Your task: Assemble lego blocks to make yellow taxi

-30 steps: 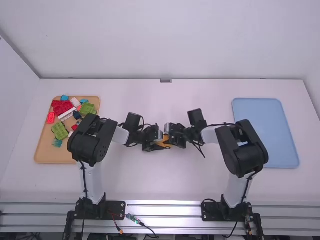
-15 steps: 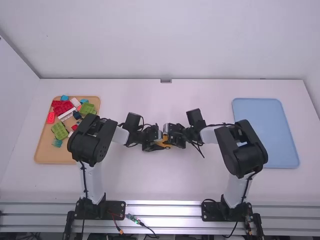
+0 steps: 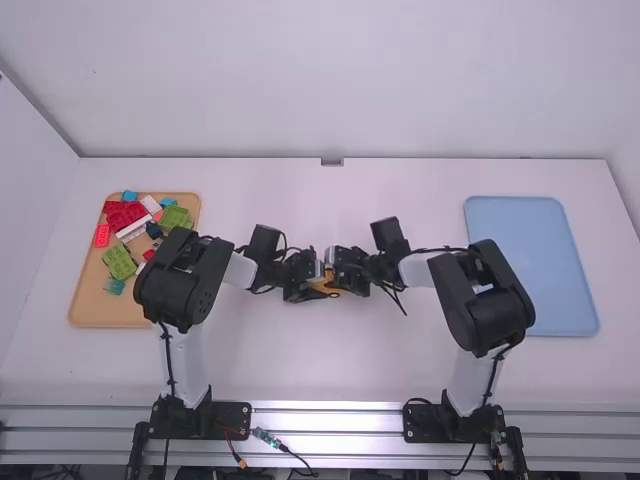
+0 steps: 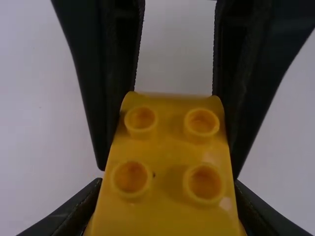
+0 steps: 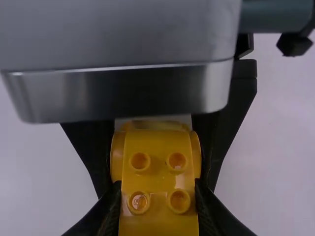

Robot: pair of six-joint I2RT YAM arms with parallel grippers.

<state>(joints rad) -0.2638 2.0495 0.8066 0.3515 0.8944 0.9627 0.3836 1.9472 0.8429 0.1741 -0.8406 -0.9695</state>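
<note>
Under everything is the smooth, matt white tabletop [image 3: 320, 350]. Your left arm [image 3: 187, 350] and right arm [image 3: 475, 380], white links with black joints, bend inward and meet near its middle. To the right lies a flat, pale blue rectangular tray with rounded corners [image 3: 530, 265]; to the left, a shallow tan tray [image 3: 105, 310] bears a loose pile of mixed plastic bricks [image 3: 125, 213] in red, green, white, dark blue and teal, mostly box-shaped and studded.

Your left hand [image 4: 168, 196] is clamped on the glossy yellow-orange studded plastic piece [image 4: 167, 169], and your right hand [image 5: 158, 196] is clamped on it too, so it sits between both, at the middle of the tabletop. Its sides slope or curve down from the studded top, and in the right wrist view rounded yellow parts bulge out beside it.

Expect it to be light, stiff and hard to dent, but a bit slick: the fingertips could slide on those curved flanks. Take hold low on the flat sides, square on, and press evenly; an off-centre squeeze might twist a joint apart. Smallest are the four round hollow-topped studs [image 5: 139, 161]; keep the fingers off them, as a next brick would need them free.
</note>
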